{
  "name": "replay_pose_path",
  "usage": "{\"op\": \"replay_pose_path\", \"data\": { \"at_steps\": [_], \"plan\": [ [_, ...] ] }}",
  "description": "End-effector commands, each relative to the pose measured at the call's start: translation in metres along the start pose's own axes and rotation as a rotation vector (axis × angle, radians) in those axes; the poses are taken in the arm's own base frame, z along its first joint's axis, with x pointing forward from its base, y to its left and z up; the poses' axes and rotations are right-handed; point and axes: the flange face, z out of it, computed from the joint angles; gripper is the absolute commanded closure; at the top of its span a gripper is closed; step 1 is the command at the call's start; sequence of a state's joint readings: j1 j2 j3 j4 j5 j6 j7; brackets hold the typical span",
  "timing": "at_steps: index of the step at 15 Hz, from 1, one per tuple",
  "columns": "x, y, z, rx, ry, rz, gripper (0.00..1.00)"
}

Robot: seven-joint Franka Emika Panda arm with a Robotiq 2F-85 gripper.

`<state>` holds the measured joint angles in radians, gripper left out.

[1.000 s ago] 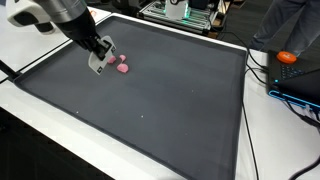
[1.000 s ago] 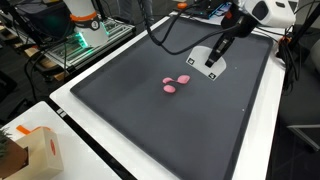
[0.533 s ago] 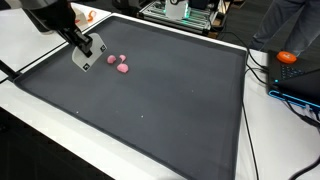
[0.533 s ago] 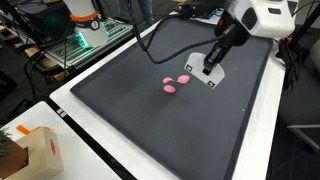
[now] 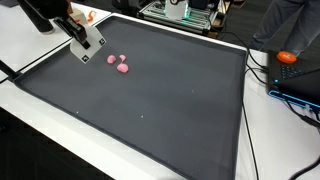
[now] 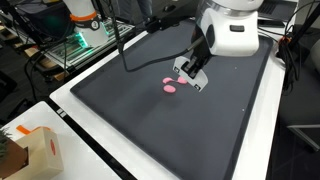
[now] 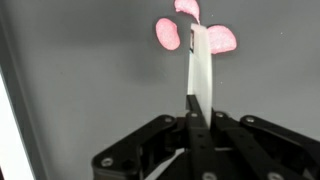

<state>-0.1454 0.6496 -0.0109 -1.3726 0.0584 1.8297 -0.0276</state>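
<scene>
Chiefly: pink pieces [image 7: 168, 33], three small rounded lumps in the wrist view, lying loose and close together on the dark mat [image 5: 160, 110] toward one of its corners. They seem to rest flat because nothing props or contains them.

Item: gripper [image 5: 86, 47], tilted over the mat just beside the pieces. An exterior view shows a gap between the two, so it is near them, not touching. Jaws closed: in the wrist view the fingers [image 7: 198, 60] hold a flat pale object, seen edge-on, between them.

Item: mat, spread over a white table [image 5: 20, 120].

Item: orange object [image 5: 287, 57], off the mat, well apart.

Item: cardboard box [image 6: 30, 150], at a table edge, well apart.
</scene>
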Motion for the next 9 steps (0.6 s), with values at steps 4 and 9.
{"op": "replay_pose_path", "data": {
  "at_steps": [4, 9],
  "plan": [
    [-0.041, 0.041, 0.013, 0.119, 0.04, -0.011, 0.99],
    [-0.064, 0.066, 0.024, 0.149, 0.083, -0.062, 0.99]
  ]
}}
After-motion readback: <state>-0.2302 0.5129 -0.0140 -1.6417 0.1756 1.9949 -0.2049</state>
